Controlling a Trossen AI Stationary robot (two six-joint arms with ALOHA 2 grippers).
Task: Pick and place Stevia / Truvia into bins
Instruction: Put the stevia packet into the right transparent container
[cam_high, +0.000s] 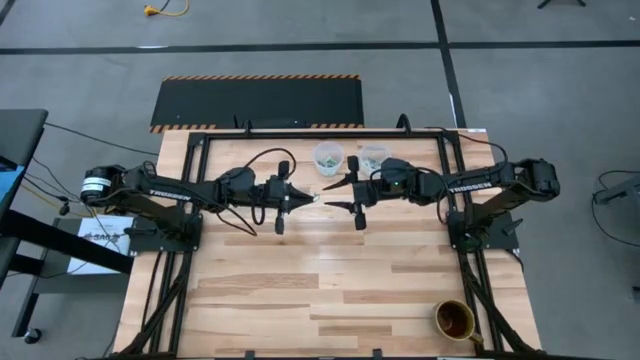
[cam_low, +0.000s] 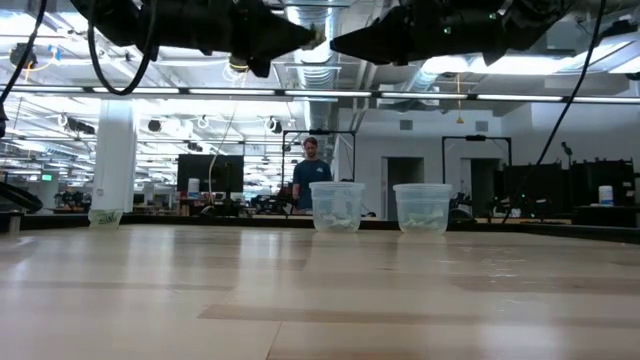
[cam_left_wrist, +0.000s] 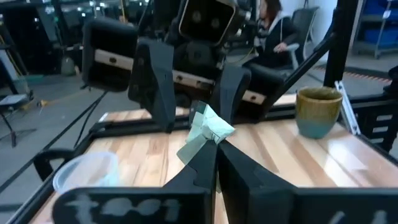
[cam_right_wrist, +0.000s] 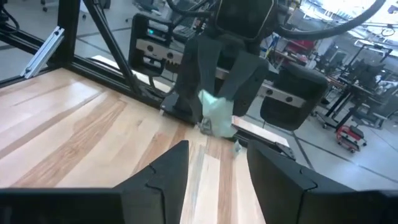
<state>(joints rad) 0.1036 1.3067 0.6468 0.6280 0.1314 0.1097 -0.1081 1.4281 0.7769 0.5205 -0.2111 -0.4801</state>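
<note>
A crumpled pale green paper sweetener packet (cam_left_wrist: 205, 132) is being pinched in the closed left gripper (cam_high: 302, 200) above the table, facing the open, empty right gripper (cam_high: 328, 197), while two clear plastic cups (cam_high: 328, 156) (cam_high: 373, 156) are holding packets.

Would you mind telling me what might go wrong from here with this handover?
The left gripper pinches the crumpled packet only by an edge, high above the table; it may slip out. The right gripper, jaws open, faces it closely and could collide. A dropped packet would miss both cups.
</note>
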